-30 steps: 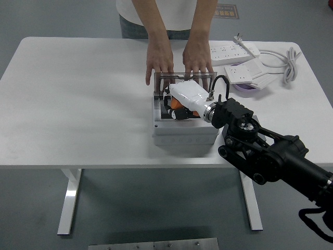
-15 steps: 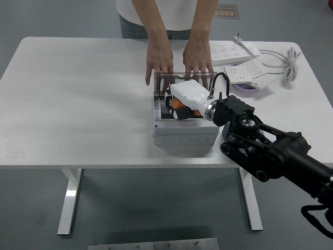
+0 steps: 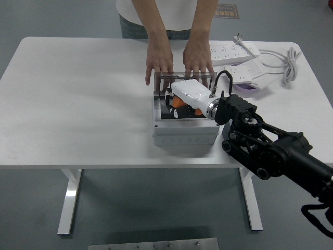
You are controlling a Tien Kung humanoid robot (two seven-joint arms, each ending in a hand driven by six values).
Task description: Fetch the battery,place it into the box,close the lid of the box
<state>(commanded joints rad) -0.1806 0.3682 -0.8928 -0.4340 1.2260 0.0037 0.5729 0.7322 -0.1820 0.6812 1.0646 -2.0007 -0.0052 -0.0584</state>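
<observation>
While a person's hands [image 3: 179, 60] hold the clear lid [image 3: 183, 79] upright, the right hand [image 3: 188, 96] reaches into the box [image 3: 184, 133] on the worktop [image 3: 78, 104], fingers closed on the orange-and-black battery [image 3: 178, 108].

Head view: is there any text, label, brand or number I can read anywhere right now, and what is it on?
No text can be read in this view.
Floor sign behind the table: yellow and dark blocks, print too small and blurred.
Power strips: no legible brand or marking.
Box: no label shows on its grey front.
Right robot hand, white-covered, over the open box: no marking shows.
</observation>
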